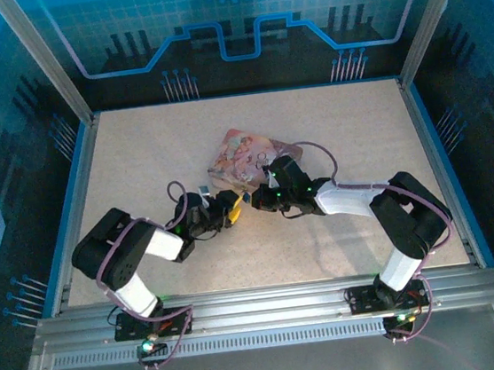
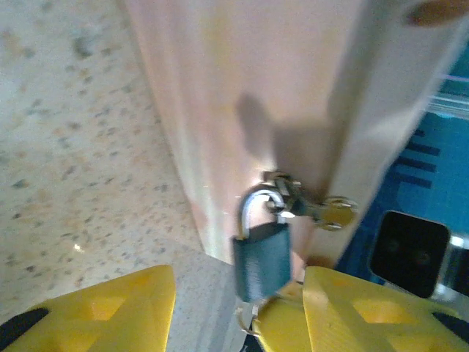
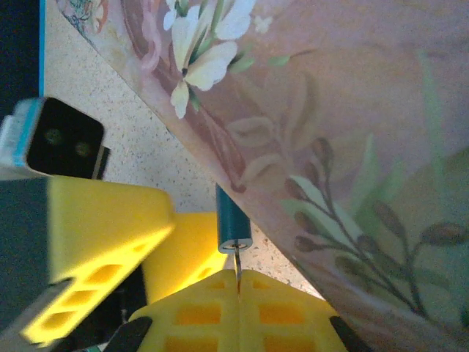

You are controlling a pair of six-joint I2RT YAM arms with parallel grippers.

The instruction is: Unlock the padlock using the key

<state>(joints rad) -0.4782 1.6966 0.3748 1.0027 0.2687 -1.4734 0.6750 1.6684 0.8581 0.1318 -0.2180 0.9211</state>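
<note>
Lower centre: right hand [image 3: 238, 279] pinches the key [image 3: 237, 262] under the padlock [image 3: 233, 220], which may swing within the half-open left hand [image 2: 236, 290].

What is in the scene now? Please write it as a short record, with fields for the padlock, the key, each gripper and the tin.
padlock: dark bluish body, silvery shackle hooked through the latch of the pink tin
key: thin sliver, tip at the bottom face of the padlock; how deep cannot be told
left gripper: open, yellow fingers on either side of the padlock
right gripper: shut on the key
pink tin: on the table, just beyond both grippers
</note>
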